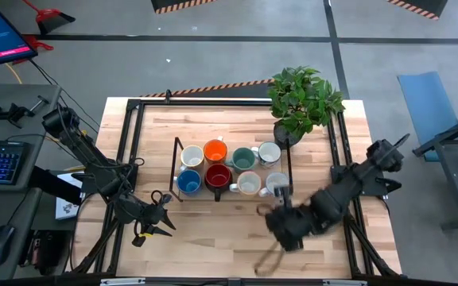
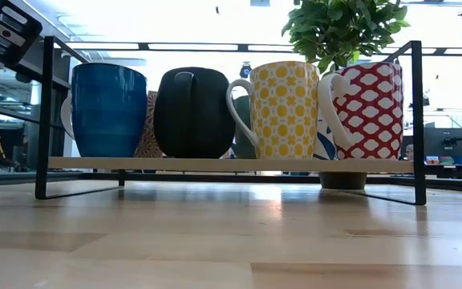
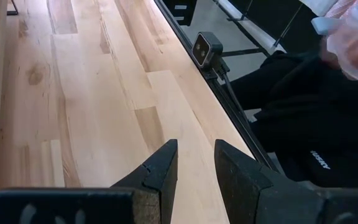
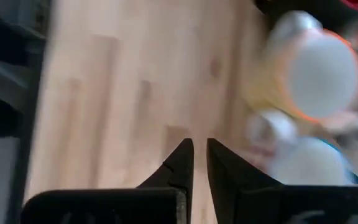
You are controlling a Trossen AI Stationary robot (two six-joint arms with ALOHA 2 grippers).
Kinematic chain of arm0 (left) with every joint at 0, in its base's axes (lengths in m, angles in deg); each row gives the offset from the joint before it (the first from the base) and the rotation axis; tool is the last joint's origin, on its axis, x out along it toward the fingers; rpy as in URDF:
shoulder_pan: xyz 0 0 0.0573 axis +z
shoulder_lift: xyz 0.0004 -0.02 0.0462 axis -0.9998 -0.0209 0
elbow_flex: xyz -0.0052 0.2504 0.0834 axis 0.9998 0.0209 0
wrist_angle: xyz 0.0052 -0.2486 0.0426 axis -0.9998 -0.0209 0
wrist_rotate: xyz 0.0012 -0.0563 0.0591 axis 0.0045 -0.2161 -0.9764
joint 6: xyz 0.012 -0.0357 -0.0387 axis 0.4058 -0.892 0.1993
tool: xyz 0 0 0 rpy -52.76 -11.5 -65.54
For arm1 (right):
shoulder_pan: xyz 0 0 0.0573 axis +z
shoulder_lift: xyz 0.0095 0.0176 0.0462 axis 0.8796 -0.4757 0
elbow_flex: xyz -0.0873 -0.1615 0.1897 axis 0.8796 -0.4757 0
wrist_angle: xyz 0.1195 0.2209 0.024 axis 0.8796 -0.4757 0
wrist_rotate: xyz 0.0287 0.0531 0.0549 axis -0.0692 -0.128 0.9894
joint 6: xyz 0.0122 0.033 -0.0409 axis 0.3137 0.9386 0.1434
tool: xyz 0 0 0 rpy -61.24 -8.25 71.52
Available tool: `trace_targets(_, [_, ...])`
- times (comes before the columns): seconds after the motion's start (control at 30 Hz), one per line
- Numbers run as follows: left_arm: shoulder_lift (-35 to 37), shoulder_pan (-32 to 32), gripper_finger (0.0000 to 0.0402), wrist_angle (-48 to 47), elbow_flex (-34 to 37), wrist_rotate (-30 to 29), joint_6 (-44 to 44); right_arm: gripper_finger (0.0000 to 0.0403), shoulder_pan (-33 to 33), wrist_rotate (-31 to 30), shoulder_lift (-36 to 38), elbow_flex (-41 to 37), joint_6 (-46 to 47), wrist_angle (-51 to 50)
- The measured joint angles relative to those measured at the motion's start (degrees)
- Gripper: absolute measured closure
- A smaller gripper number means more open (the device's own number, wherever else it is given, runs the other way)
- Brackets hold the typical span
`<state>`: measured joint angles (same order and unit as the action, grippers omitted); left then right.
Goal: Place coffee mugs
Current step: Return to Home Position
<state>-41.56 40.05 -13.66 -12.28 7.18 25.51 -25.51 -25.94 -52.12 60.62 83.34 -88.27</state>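
Nearest the front edge of the worktop (image 2: 231, 233), the left hand (image 3: 195, 144) hangs over bare wood at the front left, just off the front-left corner of the shelf (image 2: 215, 164). Its fingers stand a little apart and hold nothing. A small camera (image 3: 207, 48) sits on the worktop's edge near it.

The right hand (image 4: 199, 143) is over the front right, just in front of the shelf's right end. Its fingers are a narrow slit apart, and it is empty too.

The shelf, a black frame with a pale board, stands mid-worktop and carries all eight mugs upright in two rows of four.

The front row, starting from the left arm's side, runs as follows:
- blue mug (image 2: 107, 108)
- dark mug (image 2: 192, 112), with its handle turned to the front
- yellow mug (image 2: 283, 108)
- red-patterned mug (image 2: 371, 108)

These four stand close side by side.

The back row, in the same order, runs as follows:
- white mug (image 1: 192, 156)
- orange mug (image 1: 215, 150)
- teal mug (image 1: 242, 158)
- second white mug (image 1: 269, 152)

Farthest back, behind the shelf's right end, the plant (image 1: 304, 95) stands in its pot (image 1: 287, 133) on the worktop.
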Motion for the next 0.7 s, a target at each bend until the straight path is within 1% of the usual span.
trace_targets(0.13, [0.0, 0.0, 0.0307, 0.0, 0.0, 0.0, 0.0, 0.0379, 4.5, -0.2, 0.0, -6.8, -3.0, 15.6])
trace_targets(0.3, [0.0, 0.0, 0.0307, 0.0, 0.0, 0.0, 0.0, 0.0379, 6.1, 1.6, 0.0, -19.0, -10.1, 39.7])
trace_targets(0.43, [0.0, 0.0, 0.0307, 0.0, 0.0, 0.0, 0.0, 0.0379, 4.8, 3.4, 0.0, -29.2, -12.0, 54.9])
trace_targets(0.57, [0.0, 0.0, 0.0307, 0.0, 0.0, 0.0, 0.0, 0.0379, 2.1, 7.1, 0.0, -38.6, -12.1, 68.4])
trace_targets(0.7, [0.0, 0.0, 0.0307, 0.0, 0.0, 0.0, 0.0, 0.0379, -0.7, 13.5, 0.0, -48.8, -13.5, 86.7])
